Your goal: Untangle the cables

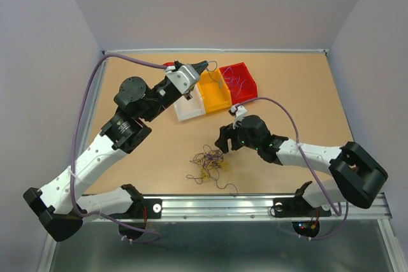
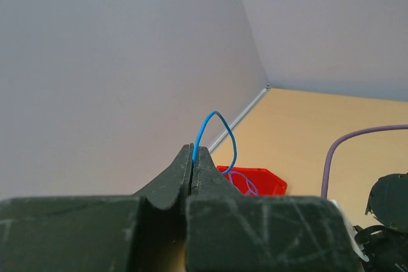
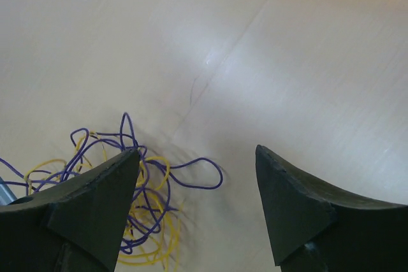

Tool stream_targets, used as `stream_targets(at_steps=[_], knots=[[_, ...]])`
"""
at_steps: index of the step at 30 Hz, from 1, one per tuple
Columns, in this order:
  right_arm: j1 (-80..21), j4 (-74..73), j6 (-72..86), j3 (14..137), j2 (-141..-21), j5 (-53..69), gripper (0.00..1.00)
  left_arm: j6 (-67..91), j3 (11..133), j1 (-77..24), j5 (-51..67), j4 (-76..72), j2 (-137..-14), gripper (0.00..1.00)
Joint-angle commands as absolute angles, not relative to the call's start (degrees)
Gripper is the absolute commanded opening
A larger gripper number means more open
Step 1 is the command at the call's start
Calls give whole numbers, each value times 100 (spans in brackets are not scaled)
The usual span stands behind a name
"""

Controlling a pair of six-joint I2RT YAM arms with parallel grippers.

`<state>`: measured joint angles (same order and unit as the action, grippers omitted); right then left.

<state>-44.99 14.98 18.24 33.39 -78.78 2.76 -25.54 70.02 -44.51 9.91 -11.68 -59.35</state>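
The tangle of thin purple, yellow and dark wires (image 1: 207, 162) lies on the table near the front middle. It also shows in the right wrist view (image 3: 137, 195), under the left fingertip. My right gripper (image 1: 223, 142) (image 3: 197, 157) is open and empty, just right of and above the tangle. My left gripper (image 1: 205, 66) (image 2: 193, 151) is shut on a thin blue wire (image 2: 220, 133), which loops up from the pinched tips. It is held above the bins at the back; the red bin (image 2: 255, 181) lies below it.
Three bins stand in a row at the back: white (image 1: 189, 106), orange (image 1: 214, 91) and red (image 1: 240, 81), the red one holding purple wires. Grey walls close in the table. A thick lavender arm cable (image 2: 338, 151) runs on the right.
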Motion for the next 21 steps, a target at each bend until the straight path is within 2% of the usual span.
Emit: stream_targets(at_steps=[1,5,9,12,17,20,21], knots=[[-4509,1872,1820,3394,-7131,35,80,-2637,6979,-4412,1292,-1810,-6020,0],[-4509,2108,1688,2946,-6305,-421,81,-2689,6384,-4403,1502,-2169,-5968,0],[-4509,2803,1451,2602,-5881,-421,89,-2672,5819,-4386,1835,-2540,-5880,0],[-4509,2918,1267,2837,-5871,-606,96,-2454,5617,-4386,2029,-2593,-5897,0],[-4509,2603,775,3830,-6616,-239,99,-2040,5370,-4377,2381,-2654,-5854,0],[-4509,2452,659,4332,-7292,438,81,-1767,5221,-4377,2654,-2663,-5740,0],[-4509,2591,677,4298,-7382,570,69,-1706,5195,-4377,2706,-2680,-5731,0]])
